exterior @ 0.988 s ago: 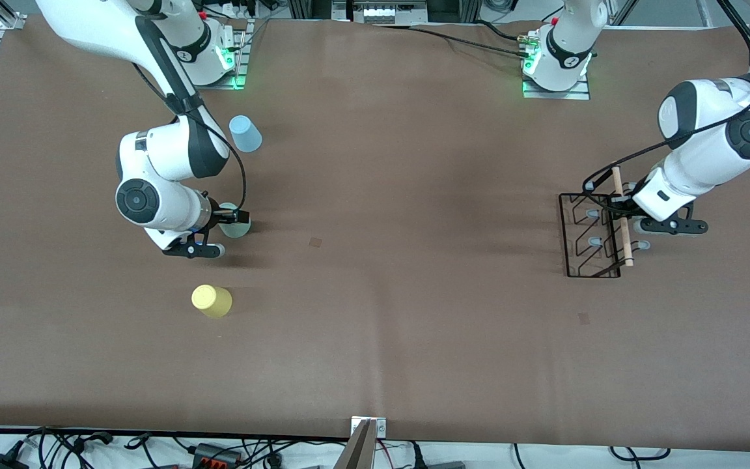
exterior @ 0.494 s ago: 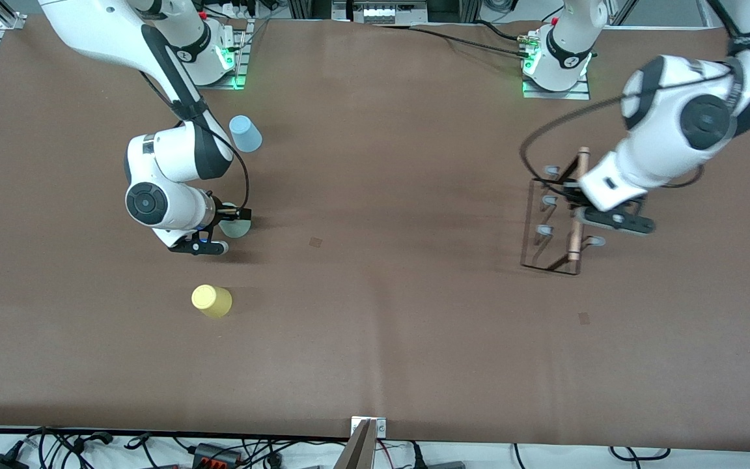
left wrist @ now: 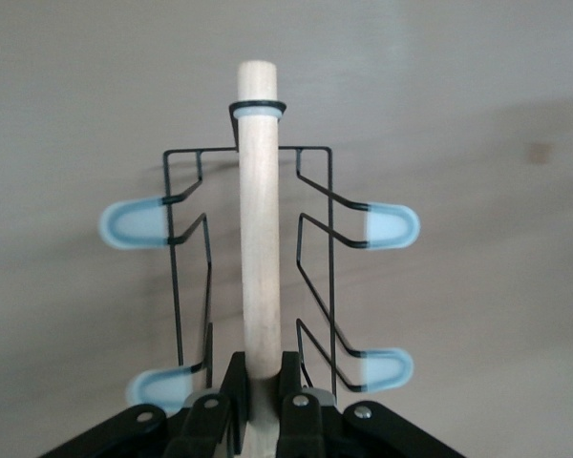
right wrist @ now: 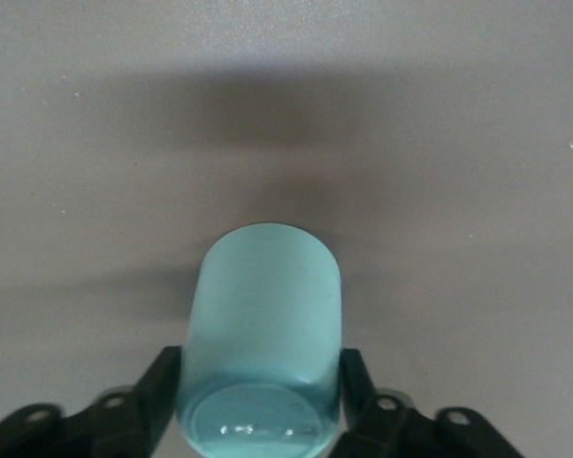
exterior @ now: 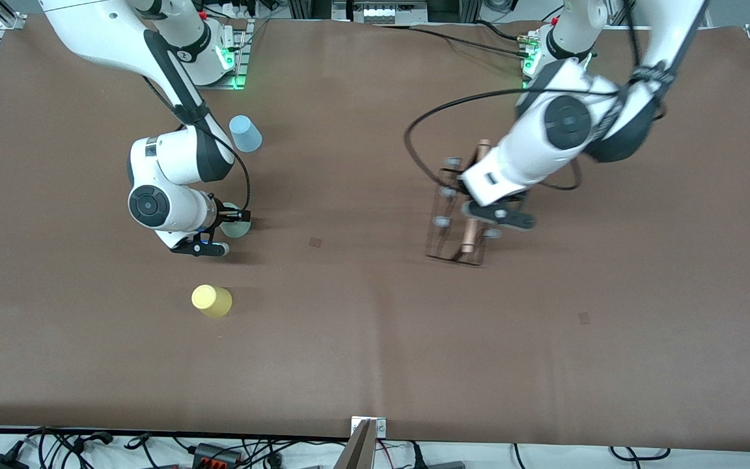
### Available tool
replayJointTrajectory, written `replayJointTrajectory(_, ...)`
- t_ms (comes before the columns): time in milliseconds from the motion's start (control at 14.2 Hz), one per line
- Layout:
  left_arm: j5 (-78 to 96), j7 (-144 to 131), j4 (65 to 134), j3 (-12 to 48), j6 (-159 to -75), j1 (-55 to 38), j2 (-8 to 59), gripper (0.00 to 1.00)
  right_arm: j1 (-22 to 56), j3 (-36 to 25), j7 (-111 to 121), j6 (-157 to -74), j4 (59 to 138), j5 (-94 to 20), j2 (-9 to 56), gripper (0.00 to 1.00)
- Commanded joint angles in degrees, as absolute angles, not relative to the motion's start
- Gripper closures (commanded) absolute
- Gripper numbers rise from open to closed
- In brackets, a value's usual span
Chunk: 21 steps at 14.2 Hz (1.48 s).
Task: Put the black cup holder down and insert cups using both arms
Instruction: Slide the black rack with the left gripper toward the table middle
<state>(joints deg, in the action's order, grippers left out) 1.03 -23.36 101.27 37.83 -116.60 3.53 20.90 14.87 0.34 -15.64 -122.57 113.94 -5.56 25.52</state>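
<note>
My left gripper (exterior: 479,207) is shut on the pale wooden rod (exterior: 471,233) of the black cup holder (exterior: 441,225) and holds it in the air over the middle of the table. In the left wrist view the gripper (left wrist: 260,389) clamps the rod (left wrist: 258,219) between the grey-blue-tipped pegs (left wrist: 134,225). My right gripper (exterior: 235,218) is low at the right arm's end, closing around the mint-green cup (exterior: 238,228), which rests on the table. In the right wrist view the gripper (right wrist: 260,386) has a finger against each side of that cup (right wrist: 265,305).
The light blue cup (exterior: 245,133) stands farther from the front camera than the mint-green cup. The yellow cup (exterior: 211,301) stands nearer to it. The table is covered in brown paper (exterior: 375,339). Cables lie along its near edge (exterior: 219,449).
My left arm has lifted the cup holder off the table at its own end and carried it toward the middle. My right arm shifted slightly; its gripper stayed at the mint-green cup.
</note>
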Motion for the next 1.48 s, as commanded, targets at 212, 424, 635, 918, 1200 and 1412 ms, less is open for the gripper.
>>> replayJointTrajectory(212, 0.9, -36.9, 86.8, 37.6, -117.1, -10.0, 33.5, 0.99, 14.2, 0.2, -14.8, -113.6, 106.6, -6.3, 24.3, 0.72)
replayJointTrajectory(424, 0.9, -41.5, 86.9, 37.4, -123.6, -13.4, 35.8, 0.99, 12.5, 0.0, -13.7, -100.5, 95.7, -6.4, 24.4, 0.72)
replayJointTrajectory(635, 0.5, -43.1, 86.8, 37.2, -125.6, -14.1, 37.3, 0.99, 11.0, 0.0, -12.6, -97.6, 90.6, -6.4, 24.5, 0.72)
replayJointTrajectory(918, -1.3, -43.9, 86.8, 36.9, -125.7, -14.2, 38.9, 0.87, 11.0, 0.0, -12.7, -97.7, 90.1, -6.4, 24.4, 0.72)
replayJointTrajectory(1200, -1.3, -43.9, 86.7, 36.8, -124.2, -13.1, 37.9, 0.49, 11.1, 0.0, -12.7, -97.7, 90.1, -6.4, 24.5, 0.72)
replayJointTrajectory(1412, -1.3, -43.6, 84.8, 37.6, -118.3, -8.5, 35.9, 0.3, 11.1, 0.2, -12.3, -97.6, 90.1, -6.4, 24.3, 0.72)
